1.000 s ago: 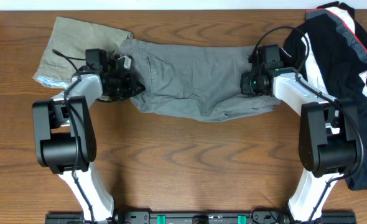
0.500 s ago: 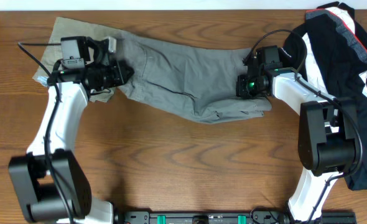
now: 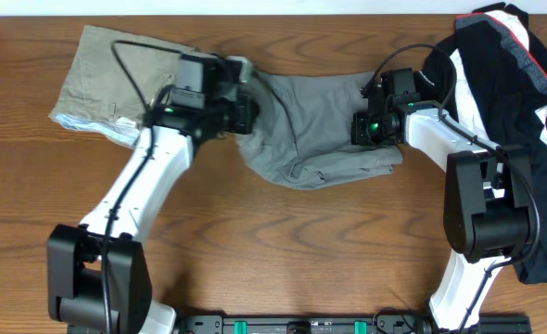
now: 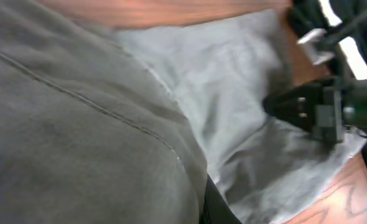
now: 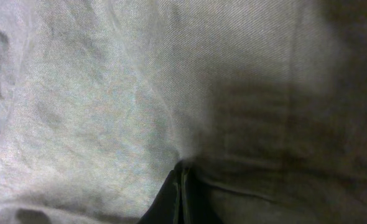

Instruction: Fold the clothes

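Observation:
The grey shorts [image 3: 315, 130] lie bunched in the middle of the table. My left gripper [image 3: 246, 109] is shut on their left end and holds it over the rest of the cloth; in the left wrist view the grey cloth [image 4: 78, 124] drapes over the fingers and hides them. My right gripper [image 3: 362, 125] is shut on the right end of the shorts, its fingertips [image 5: 182, 186] pressed together in the grey cloth [image 5: 109, 93]. The khaki shorts [image 3: 107, 74] lie flat at the far left. The black top with white and red stripes [image 3: 515, 83] lies heaped at the far right.
The wooden table [image 3: 283, 250] runs bare in front of the clothes. The black top lies on the right side of the table beside my right arm's base [image 3: 491, 213]. My right gripper shows in the left wrist view [image 4: 320, 109].
My left gripper has carried the left end of the grey shorts to the right, over the middle of the shorts. The khaki shorts are uncovered. The right gripper has stayed put.

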Robot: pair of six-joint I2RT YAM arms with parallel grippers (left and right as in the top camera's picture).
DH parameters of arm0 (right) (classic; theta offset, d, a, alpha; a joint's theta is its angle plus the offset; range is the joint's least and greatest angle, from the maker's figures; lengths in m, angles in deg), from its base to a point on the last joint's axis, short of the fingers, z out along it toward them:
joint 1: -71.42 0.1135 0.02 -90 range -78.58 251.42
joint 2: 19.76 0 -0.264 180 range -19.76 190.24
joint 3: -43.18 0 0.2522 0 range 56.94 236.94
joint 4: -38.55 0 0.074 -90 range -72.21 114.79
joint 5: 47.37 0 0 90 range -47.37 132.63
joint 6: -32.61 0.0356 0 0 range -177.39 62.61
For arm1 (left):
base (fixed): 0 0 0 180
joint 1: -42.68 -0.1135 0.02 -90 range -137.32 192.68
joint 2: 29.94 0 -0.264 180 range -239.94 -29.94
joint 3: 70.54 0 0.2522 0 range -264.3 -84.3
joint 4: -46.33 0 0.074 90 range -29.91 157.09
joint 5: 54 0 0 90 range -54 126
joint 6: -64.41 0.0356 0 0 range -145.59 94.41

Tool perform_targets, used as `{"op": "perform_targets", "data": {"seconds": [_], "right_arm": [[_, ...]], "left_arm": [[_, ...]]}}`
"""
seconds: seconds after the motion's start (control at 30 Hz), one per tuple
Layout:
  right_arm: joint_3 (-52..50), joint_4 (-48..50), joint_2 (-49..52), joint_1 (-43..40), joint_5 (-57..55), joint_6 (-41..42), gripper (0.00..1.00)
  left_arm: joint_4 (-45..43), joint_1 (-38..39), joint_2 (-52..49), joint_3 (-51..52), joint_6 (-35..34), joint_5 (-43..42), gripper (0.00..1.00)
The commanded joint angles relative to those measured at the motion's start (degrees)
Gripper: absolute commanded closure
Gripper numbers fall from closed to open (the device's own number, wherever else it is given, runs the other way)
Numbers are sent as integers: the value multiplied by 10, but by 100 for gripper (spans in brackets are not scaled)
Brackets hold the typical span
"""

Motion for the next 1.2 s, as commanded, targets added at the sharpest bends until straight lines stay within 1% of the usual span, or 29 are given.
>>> {"op": "perform_targets", "data": {"seconds": [0.0,0.17,0.33,0.6,0.77,0.93,0.97,1.0,1.03,1.07,1.1,1.17], "right_arm": [[-20,-13,33,13,1,9,98],[-20,-13,33,13,7,9,98],[-20,-13,33,13,7,9,98],[-20,-13,33,13,9,13,99],[-20,-13,33,13,9,13,99],[-20,-11,33,13,9,13,99],[-20,-9,33,12,9,13,99],[-19,-8,33,11,9,13,99],[-19,-3,33,11,12,13,99],[-19,0,32,9,16,13,99],[-17,2,29,7,23,13,99],[-12,2,18,-2,30,27,99]], "left_arm": [[-22,27,-5,-2,3,6,94],[-53,66,-5,-2,3,8,94],[-64,112,-10,-2,24,44,94],[-103,174,-67,-2,24,50,94],[-153,190,-108,-2,-8,50,94],[-170,193,-122,-2,-23,50,93],[-170,193,-122,-2,-23,50,87],[-170,193,-122,-2,-23,50,68],[-170,193,-122,-2,-23,50,54],[-170,193,-122,-2,-23,50,44],[-171,193,-122,-2,-23,50,38],[-170,193,-122,-2,-24,50,34]]}}
